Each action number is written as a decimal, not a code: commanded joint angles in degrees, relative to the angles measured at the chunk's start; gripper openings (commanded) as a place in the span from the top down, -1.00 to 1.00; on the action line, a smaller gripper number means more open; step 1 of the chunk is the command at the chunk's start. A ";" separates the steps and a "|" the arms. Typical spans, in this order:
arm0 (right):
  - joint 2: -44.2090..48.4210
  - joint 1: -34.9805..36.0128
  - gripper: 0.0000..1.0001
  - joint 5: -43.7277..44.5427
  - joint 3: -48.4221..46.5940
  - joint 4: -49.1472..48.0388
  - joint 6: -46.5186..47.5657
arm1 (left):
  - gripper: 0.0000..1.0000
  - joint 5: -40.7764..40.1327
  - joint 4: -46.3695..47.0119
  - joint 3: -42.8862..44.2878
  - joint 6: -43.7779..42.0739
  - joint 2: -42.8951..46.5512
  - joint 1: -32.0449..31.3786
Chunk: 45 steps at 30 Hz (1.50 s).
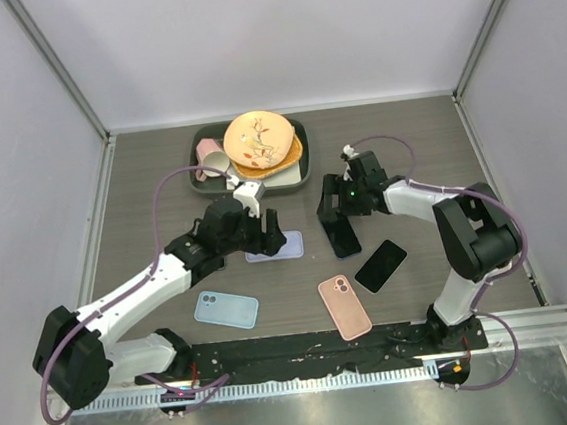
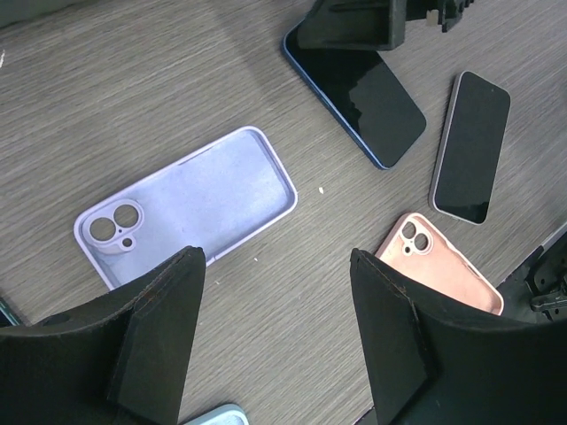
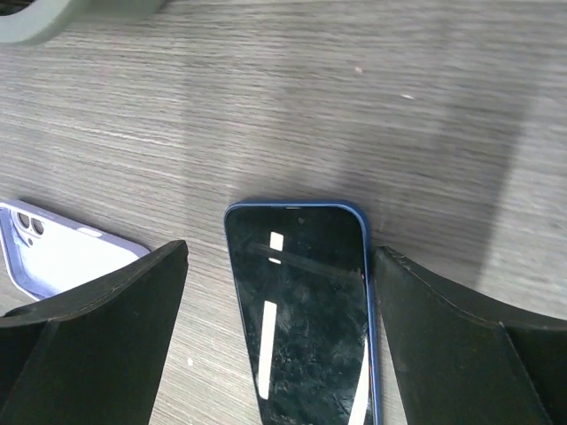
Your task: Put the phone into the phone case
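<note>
A blue-rimmed phone lies screen up on the table, also in the top view. My right gripper is open and straddles its upper end. The right finger touches the phone's right edge, while the left finger stands a little off its left edge. An empty lilac phone case lies hollow side up just left of that phone. My left gripper hovers open above the case, holding nothing.
A second phone with a pale rim lies right of the blue one. A pink case and a light blue case lie near the front. A dark tray with plates and a cup stands at the back.
</note>
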<state>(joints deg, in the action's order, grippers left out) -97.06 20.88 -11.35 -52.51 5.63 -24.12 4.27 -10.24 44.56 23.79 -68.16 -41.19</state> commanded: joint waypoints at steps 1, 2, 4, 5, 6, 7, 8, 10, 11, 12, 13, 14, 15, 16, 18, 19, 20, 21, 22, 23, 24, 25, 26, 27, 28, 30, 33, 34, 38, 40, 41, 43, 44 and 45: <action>-3.93 3.80 -0.81 -1.75 -3.56 4.21 2.49 | -0.41 -1.55 0.48 -0.78 0.55 2.33 -0.21; -4.19 4.77 -0.80 -0.78 -4.26 4.82 2.76 | -0.42 -1.72 0.31 -0.61 0.47 2.50 -0.21; -4.90 7.58 -0.80 0.45 -6.11 7.11 3.90 | -0.41 -2.07 -0.39 -0.35 0.29 2.68 -0.21; -4.98 8.46 -0.80 0.80 -6.37 7.46 4.17 | -0.41 -2.42 -0.66 -0.26 0.20 3.03 -0.12; -4.99 9.34 -0.80 0.81 -6.46 7.90 4.25 | -0.41 -3.04 -0.83 -0.26 0.03 3.12 -0.12; -4.81 9.70 -0.80 0.11 -6.38 7.91 4.60 | -0.42 -3.30 -0.92 -0.26 0.03 3.38 -0.12; -4.55 9.96 -0.80 0.02 -6.11 7.65 4.52 | -0.42 -3.57 -1.01 -0.26 -0.06 3.73 -0.12; -3.59 9.97 -0.80 -0.16 -5.24 6.85 4.17 | -0.43 -3.75 -0.92 -0.43 -0.41 4.09 -0.12; -3.14 10.05 -0.81 0.97 -5.06 6.59 3.99 | -0.43 -3.83 -0.75 -0.52 -0.50 4.00 -0.12; -2.53 9.97 -0.81 1.77 -4.88 6.33 3.73 | -0.43 -3.75 -0.31 -0.70 -0.59 3.91 -0.21; -1.13 10.05 -0.81 2.56 -4.71 6.15 3.55 | -0.43 -3.75 -0.22 -0.70 -0.59 3.83 -0.21; -0.25 10.05 -0.84 3.52 -4.62 5.71 3.03 | -0.45 -3.75 -0.04 -0.78 -0.59 3.22 -0.21; 0.63 10.05 -0.86 5.10 -4.70 5.10 2.76 | -0.47 -3.66 -0.13 -0.35 -0.59 2.95 -0.21; 2.47 9.97 -0.86 5.81 -4.88 4.92 2.59 | -0.47 -3.31 -0.13 -0.09 -0.68 2.42 -0.12; 4.15 9.88 -0.89 7.56 -5.32 4.83 2.06 | -0.48 -3.13 0.04 0.44 -0.68 1.28 -0.12; 5.29 9.70 -0.89 8.10 -5.23 4.83 1.88 | -0.49 -3.13 0.04 0.62 -0.85 0.93 -0.21; 7.56 9.01 -0.90 8.54 -4.62 4.83 1.53 | -0.49 -3.30 0.13 0.71 -0.85 0.66 -0.21; 9.15 8.56 -0.91 8.80 -4.01 4.40 0.57 | -0.49 -3.31 0.05 0.88 -0.85 0.14 -0.21; 10.64 7.86 -0.91 8.54 -3.05 4.04 -0.04 | -0.49 -3.31 0.22 0.97 -0.85 -0.13 -0.21; 14.23 6.46 -0.91 8.28 -0.51 3.08 -0.66 | -0.49 -3.31 0.57 0.97 -0.85 -0.39 -0.12; 16.09 5.67 -0.92 7.93 0.91 2.64 -2.06 | -0.49 -3.31 0.83 0.88 -0.76 -0.57 -0.12; 17.94 4.88 -0.92 6.80 2.49 2.29 -2.77 | -0.50 -3.31 1.10 0.71 -0.76 -1.00 -0.12; 22.13 2.78 -0.92 6.26 5.55 2.02 -3.56 | -0.50 -3.13 1.71 0.62 -0.59 -1.27 -0.03; 23.91 1.80 -0.92 5.56 7.06 1.93 -4.87 | -0.50 -2.96 1.98 0.62 -0.59 -1.62 0.06; 26.19 0.57 -0.92 3.81 8.64 2.02 -5.84 | -0.50 -2.69 1.98 0.79 -0.59 -2.32 0.06; 32.33 -2.84 -0.92 2.48 12.68 3.16 -7.95 | -0.50 -1.64 2.24 1.15 -0.32 -3.20 0.23; 38.93 -6.28 -0.92 0.02 17.08 5.00 -9.10 | -0.50 -1.11 3.03 1.41 -0.15 -4.87 0.50; 40.00 -6.64 -0.92 -0.33 17.70 5.35 -9.02 | -0.50 -0.93 3.12 1.59 -0.15 -5.66 0.58; 41.33 -7.09 -0.92 -1.12 18.41 8.25 -8.84 | -0.50 0.38 3.74 2.73 -0.24 -7.25 0.76; 40.46 -7.09 -0.92 -2.09 18.41 8.61 -8.75 | -0.50 1.26 4.00 3.43 -0.32 -7.86 0.85; 40.11 -7.09 -0.91 -2.61 18.58 8.70 -8.66 | -0.50 1.61 4.09 3.87 -0.41 -8.56 0.93; 39.58 -7.09 -0.92 -4.20 18.76 9.22 -7.96 | -0.50 3.10 3.74 5.44 -0.41 -9.44 1.28; 39.40 -7.09 -0.92 -4.29 19.28 9.31 -7.96 | -0.50 3.72 3.30 6.06 -0.33 -10.06 1.64; 39.14 -7.09 -0.93 -4.99 19.55 9.14 -7.96 | -0.50 4.68 3.04 6.77 -0.15 -11.28 1.90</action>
<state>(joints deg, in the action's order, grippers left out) -57.25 13.91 -12.71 -33.82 14.28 -31.86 5.10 -9.63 46.81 23.57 -77.23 -40.42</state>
